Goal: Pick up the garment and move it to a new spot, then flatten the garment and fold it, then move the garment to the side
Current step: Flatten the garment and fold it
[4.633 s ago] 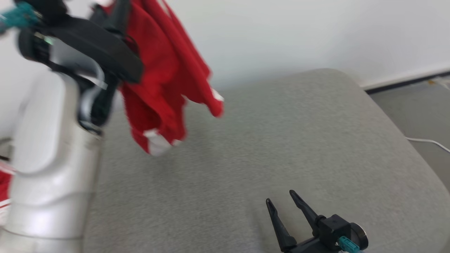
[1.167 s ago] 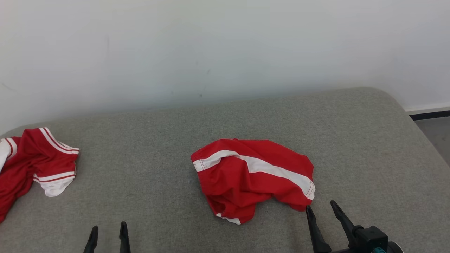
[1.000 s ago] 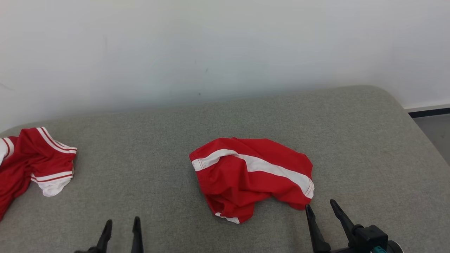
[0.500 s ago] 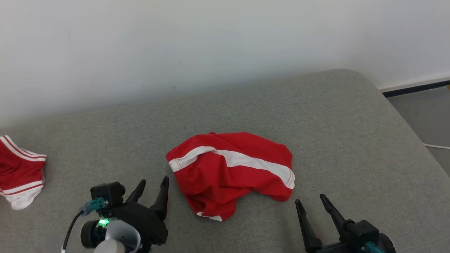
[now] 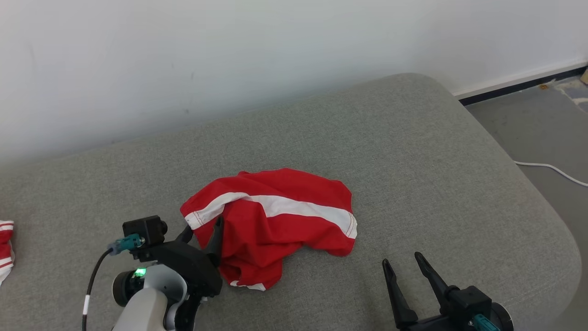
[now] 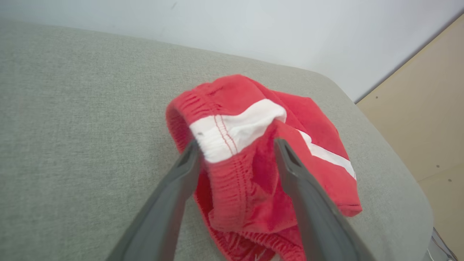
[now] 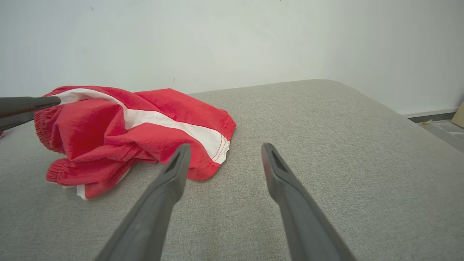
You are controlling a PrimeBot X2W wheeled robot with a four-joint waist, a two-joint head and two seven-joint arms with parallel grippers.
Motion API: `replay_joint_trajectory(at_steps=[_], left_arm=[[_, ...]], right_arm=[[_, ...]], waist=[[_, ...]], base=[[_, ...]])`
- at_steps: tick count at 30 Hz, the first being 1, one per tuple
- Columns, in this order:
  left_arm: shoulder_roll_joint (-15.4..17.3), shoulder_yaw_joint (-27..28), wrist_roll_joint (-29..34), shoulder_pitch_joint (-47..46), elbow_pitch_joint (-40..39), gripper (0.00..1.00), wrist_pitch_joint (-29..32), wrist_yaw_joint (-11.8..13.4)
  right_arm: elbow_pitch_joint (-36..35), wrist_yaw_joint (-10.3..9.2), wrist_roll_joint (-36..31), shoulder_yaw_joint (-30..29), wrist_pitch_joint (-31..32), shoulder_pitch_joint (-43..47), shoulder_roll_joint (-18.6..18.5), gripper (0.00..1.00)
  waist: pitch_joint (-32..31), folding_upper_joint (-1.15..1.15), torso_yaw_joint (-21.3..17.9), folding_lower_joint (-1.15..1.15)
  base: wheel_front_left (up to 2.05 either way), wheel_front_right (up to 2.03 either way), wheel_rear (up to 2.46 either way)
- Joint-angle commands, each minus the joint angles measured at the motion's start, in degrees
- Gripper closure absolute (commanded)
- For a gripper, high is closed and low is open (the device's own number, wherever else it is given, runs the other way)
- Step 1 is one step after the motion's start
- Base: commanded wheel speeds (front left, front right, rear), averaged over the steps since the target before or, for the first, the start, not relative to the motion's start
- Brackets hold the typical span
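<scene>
Grey cushion (image 5: pixel 413 151): lies under shorts, extends well past them on every side.
Red shorts (image 5: pixel 285 225): crumpled heap on cushion, white stripe up, not yet flat.
Left pincer (image 5: pixel 204 230): spread, fingers straddling shorts' waistband end, nothing pinched. Likely set for corner grip.
Right pincer (image 5: pixel 402 258): spread, empty, near shorts' opposite hem, clear of cloth. Likely staged for second corner.

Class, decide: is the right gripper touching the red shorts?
Apart. The head view shows bare grey cushion between the right gripper and the red shorts.
</scene>
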Motion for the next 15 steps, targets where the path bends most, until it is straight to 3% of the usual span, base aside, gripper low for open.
replay_joint_trajectory(at_steps=[1,2,3,9,15], left_arm=[[0.06,-0.31,-0.31,-0.92,0.64,0.2,-0.51,-0.42],[0.05,-0.67,-0.35,-1.24,0.99,0.67,-0.94,-0.62],[0.06,-1.04,-0.44,-1.57,1.31,1.0,-1.5,-0.87],[0.04,-3.29,-6.16,-0.33,-1.35,1.0,-4.93,-2.47],[0.73,-7.77,-16.32,7.33,-14.78,1.0,-2.3,-2.81]], right_arm=[[0.11,-0.12,0.19,0.05,-0.31,-0.4,-0.03,0.0],[0.16,-0.12,0.2,0.0,-0.33,-0.41,-0.03,0.0],[0.19,-0.12,0.23,-0.05,-0.34,-0.4,-0.04,0.0],[0.29,-0.12,0.0,-0.61,-0.34,0.47,-0.05,0.0],[0.03,-0.12,-0.23,-1.31,-0.26,1.34,-0.04,0.0]], waist=[[-0.04,0.0,-0.18,-0.01],[-0.1,0.0,-0.19,-0.01],[-0.18,0.0,-0.16,-0.01],[-0.99,0.0,1.4,-0.01],[-1.93,0.0,4.6,-0.01]], base=[[0.0,0.0,0.0],[0.0,0.0,0.0],[0.0,0.0,0.0],[0.0,0.0,0.0],[0.0,0.0,0.0]])
